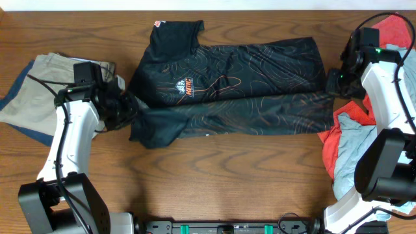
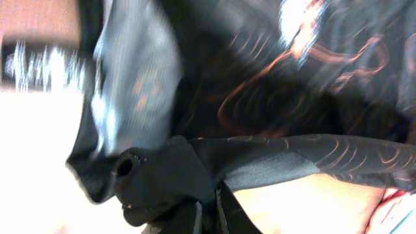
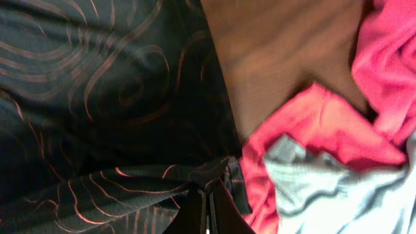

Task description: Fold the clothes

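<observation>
Black jersey pinched at both ends.
The left gripper clamps one end, the right gripper the other; the jersey lies between them, a red shirt just beside the right one.

trousers left, red heap right, front free
</observation>
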